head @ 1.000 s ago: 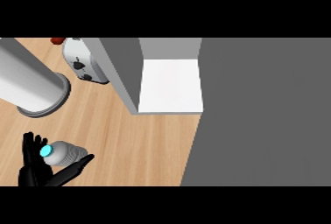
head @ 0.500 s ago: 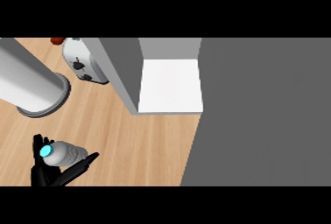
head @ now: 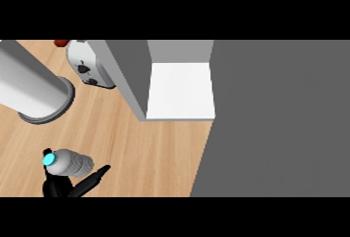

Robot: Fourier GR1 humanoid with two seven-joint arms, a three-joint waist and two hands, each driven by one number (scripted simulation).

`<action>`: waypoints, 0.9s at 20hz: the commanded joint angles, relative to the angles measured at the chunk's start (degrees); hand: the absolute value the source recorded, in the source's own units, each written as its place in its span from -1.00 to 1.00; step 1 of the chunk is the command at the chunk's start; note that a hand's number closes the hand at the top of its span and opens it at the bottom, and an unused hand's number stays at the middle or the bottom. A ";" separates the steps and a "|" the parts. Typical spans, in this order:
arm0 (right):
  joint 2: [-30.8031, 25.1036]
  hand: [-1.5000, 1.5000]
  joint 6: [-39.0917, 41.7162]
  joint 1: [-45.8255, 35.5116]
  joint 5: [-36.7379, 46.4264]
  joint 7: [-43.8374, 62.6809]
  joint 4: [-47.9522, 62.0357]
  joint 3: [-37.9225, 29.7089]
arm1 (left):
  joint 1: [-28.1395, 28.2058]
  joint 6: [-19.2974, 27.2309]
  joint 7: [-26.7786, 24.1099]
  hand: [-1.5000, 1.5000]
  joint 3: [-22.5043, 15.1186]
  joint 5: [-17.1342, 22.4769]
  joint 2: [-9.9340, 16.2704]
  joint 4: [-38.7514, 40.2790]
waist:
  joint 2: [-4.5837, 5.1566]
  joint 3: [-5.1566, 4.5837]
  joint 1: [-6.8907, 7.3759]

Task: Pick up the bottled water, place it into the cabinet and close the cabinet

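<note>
A grey cylinder [head: 34, 88] and a white toaster [head: 89, 67] stood on the wooden counter [head: 150, 148] left of the open cabinet [head: 181, 90]. Near the lower left, the clear ribbed bottled water [head: 68, 163], cyan-capped, sat between the open thumb and fingers of the left hand [head: 65, 185].
</note>
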 commanded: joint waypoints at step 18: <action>0.41 -1.00 -2.81 -1.51 8.79 4.38 -2.64 4.83 | -5.65 -17.17 -12.24 1.00 4.61 8.22 2.36 15.53 | 0.01 -0.01 0.08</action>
